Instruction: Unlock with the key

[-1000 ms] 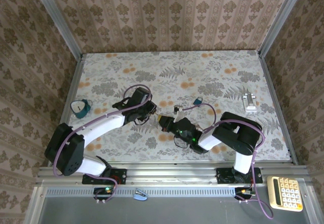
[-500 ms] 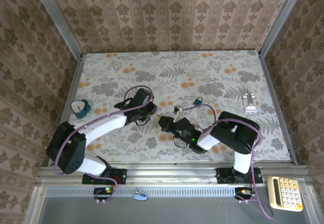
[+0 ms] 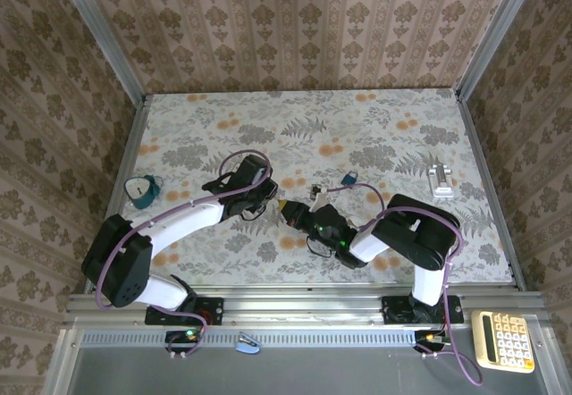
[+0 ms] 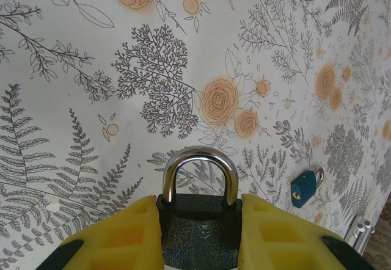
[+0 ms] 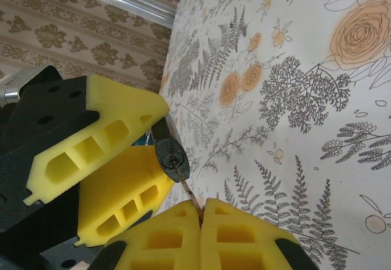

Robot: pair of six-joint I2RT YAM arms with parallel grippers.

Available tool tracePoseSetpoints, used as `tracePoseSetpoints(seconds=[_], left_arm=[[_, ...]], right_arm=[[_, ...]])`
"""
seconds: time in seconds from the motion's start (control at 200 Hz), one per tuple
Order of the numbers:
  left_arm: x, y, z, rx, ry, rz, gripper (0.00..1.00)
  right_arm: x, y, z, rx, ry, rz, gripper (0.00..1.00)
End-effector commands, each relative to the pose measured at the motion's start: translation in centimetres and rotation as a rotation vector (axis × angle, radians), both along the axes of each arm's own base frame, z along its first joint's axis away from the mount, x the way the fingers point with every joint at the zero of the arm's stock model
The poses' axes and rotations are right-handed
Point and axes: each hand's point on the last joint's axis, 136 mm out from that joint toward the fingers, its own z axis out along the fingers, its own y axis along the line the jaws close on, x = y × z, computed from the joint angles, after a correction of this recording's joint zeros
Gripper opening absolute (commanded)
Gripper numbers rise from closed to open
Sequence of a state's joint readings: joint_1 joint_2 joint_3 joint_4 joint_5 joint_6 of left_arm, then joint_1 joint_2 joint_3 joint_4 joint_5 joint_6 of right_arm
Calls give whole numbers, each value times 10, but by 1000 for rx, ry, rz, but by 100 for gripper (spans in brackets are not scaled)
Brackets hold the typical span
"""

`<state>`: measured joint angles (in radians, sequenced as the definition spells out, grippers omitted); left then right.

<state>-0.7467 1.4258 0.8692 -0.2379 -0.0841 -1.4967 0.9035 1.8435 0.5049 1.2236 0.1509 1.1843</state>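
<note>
L fingers (image 4: 116, 239) clamp padlock (image 4: 198, 236); R fingers (image 5: 244, 236) pinch key (image 5: 183, 183), tip at keyhole (image 5: 175, 159). Shackle (image 4: 200, 160) closed; turn outstanding.

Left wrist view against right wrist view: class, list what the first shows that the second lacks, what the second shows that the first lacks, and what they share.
Left wrist, not right wrist: the steel shackle and a blue padlock lying on the table.
Right wrist, not left wrist: the key, its tip at the keyhole, pinched in the shut right gripper; the wall.
Shared: the black padlock, clamped by the left gripper, and the floral table.
</note>
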Motion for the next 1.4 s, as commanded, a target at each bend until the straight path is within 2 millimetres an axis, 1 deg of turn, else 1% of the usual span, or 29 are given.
tracePoseSetpoints(seconds=[0.0,0.11,0.205,0.32,0.395,0.495,0.655,0.8,0.89,0.98,1.13,1.245,1.395], left_arm=[[-17,-25,11,-77,41,-78,6],[-18,-28,11,-82,43,-90,6],[-19,-27,11,-75,47,-96,6],[-19,-27,12,-66,50,-105,6],[-20,-27,11,-59,54,-103,6],[-19,-27,12,-66,51,-99,6],[-18,-26,12,-70,48,-82,6],[-18,-31,14,-95,41,-88,6],[-19,-33,15,-107,42,-93,6],[-21,-39,17,-128,38,-109,6],[-28,-50,19,-149,37,-147,6],[-30,-50,17,-161,37,-149,6],[-30,-53,18,-171,32,-158,6]], right_arm=[[16,3,27,100,-19,-34,0],[19,1,27,79,-30,-31,0],[20,-4,25,-22,-57,-43,0],[17,-6,26,-161,-91,-40,0],[16,-8,26,-198,-88,-45,0],[15,-3,29,-138,-81,-30,0],[13,10,37,-57,-63,13,0],[14,19,46,-1,-84,41,0],[17,23,47,45,-84,68,0],[20,20,53,95,-104,58,0],[25,17,53,99,-100,56,0],[24,17,54,95,-101,66,0],[22,15,48,75,-88,72,0]])
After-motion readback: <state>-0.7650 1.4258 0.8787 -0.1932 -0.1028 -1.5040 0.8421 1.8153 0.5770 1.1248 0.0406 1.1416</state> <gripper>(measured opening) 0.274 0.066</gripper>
